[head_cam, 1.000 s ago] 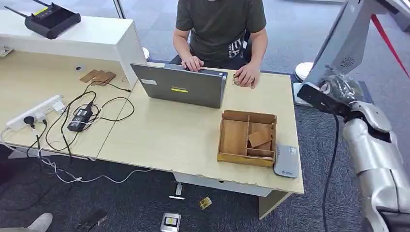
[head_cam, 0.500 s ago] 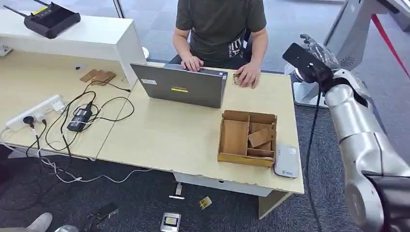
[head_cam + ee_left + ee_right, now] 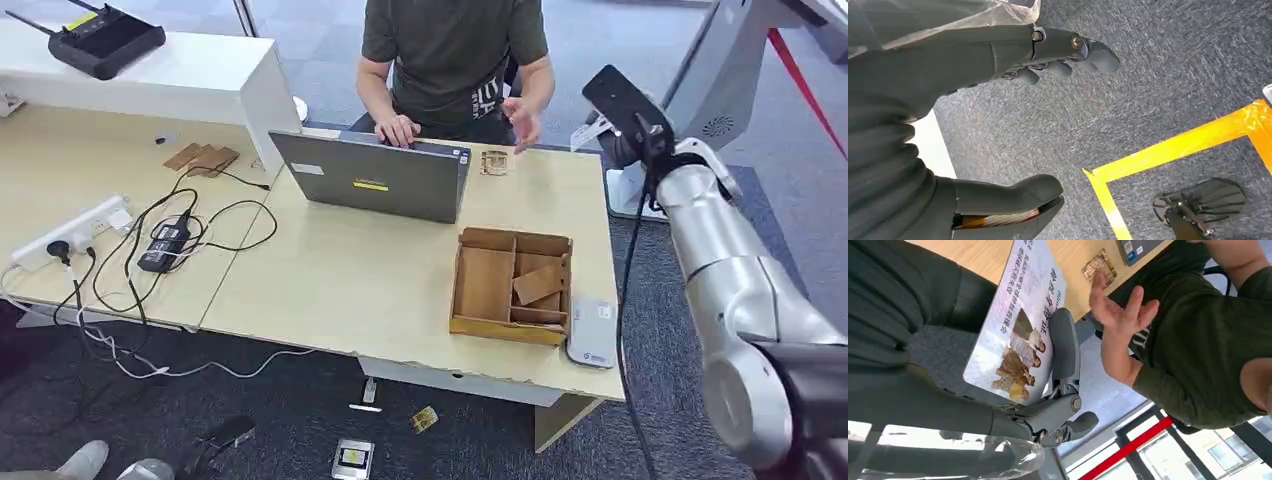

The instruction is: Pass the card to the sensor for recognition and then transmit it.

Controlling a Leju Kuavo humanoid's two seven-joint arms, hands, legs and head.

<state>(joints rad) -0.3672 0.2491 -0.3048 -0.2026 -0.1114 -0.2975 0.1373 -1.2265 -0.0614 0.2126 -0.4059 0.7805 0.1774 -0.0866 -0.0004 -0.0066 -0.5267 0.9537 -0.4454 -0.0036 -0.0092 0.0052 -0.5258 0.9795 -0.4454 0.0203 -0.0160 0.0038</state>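
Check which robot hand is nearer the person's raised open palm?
Right. The right hand, holding the printed picture card, is raised beside the person's palm; the left hand hangs over grey carpet.

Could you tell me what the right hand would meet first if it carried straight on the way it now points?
Most likely the person's raised open hand: the right hand, holding the card, points toward it. Depth is unclear, so the desk edge might come first.

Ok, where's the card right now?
In the right wrist view the right hand holds the card by the desk's far corner, facing the person's raised hand.
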